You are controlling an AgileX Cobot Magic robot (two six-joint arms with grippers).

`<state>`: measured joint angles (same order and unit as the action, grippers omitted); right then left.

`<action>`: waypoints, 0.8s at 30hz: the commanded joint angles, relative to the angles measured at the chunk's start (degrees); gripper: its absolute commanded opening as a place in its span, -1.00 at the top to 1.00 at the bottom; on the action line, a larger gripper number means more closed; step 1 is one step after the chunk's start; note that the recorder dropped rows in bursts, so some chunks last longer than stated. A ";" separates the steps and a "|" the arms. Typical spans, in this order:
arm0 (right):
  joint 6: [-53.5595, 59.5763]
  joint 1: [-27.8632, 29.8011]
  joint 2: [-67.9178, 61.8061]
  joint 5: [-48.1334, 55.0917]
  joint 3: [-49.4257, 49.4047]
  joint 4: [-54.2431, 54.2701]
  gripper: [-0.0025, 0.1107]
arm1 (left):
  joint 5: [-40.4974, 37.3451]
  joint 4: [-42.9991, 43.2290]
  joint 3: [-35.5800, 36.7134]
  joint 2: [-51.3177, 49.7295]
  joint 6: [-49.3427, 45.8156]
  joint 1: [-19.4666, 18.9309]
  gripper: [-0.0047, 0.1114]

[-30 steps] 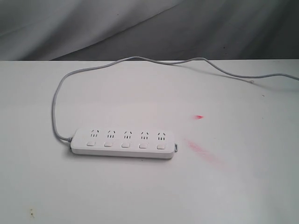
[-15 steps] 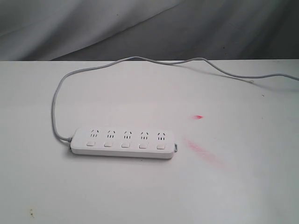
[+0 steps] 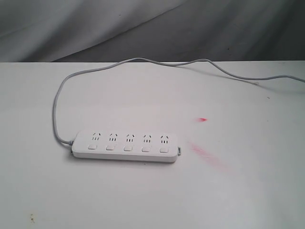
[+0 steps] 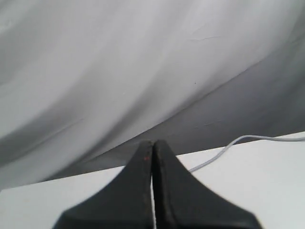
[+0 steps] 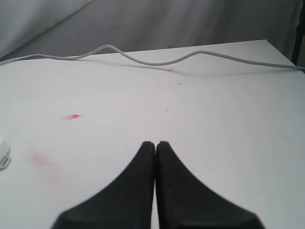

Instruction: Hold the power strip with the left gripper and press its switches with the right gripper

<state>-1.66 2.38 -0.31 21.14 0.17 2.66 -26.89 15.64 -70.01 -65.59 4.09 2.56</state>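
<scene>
Left gripper [image 4: 153, 147] and right gripper [image 5: 156, 145] hang clenched, empty; we judge nothing begun: left must open, then pin the power strip [image 3: 126, 146] at its nine-o'clock end.

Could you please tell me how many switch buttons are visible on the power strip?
5 switches in a row along the near edge of the power strip, one below each socket; none appears hidden.

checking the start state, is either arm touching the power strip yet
No, in the exterior view the power strip lies by itself on the white table with nothing touching it.
</scene>
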 commanded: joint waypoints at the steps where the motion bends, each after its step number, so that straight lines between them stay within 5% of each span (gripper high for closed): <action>1: -0.17 0.39 0.31 -0.31 -0.17 -0.51 0.96 | 5.61 0.41 -0.32 2.31 0.22 3.92 0.92; 10: -0.17 0.39 0.31 -0.31 -0.17 -0.51 0.96 | 7.83 2.29 -0.03 1.74 -0.51 5.87 0.92; 14: -0.17 0.39 0.31 -0.31 -0.17 -0.51 0.96 | 7.87 -3.89 -0.03 -1.28 -4.47 0.01 0.92; 20: -0.17 0.39 0.31 -0.31 -0.17 -0.51 0.96 | 3.02 -48.16 -0.03 -8.67 -46.94 -11.03 0.92; 24: -0.17 0.39 0.31 -0.31 -0.17 -0.51 0.96 | -12.52 -73.09 -0.03 -13.22 -79.58 -18.30 0.92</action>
<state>-1.66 2.38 -0.31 21.14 0.17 2.66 -32.55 -47.56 -70.01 -77.11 -61.63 -12.75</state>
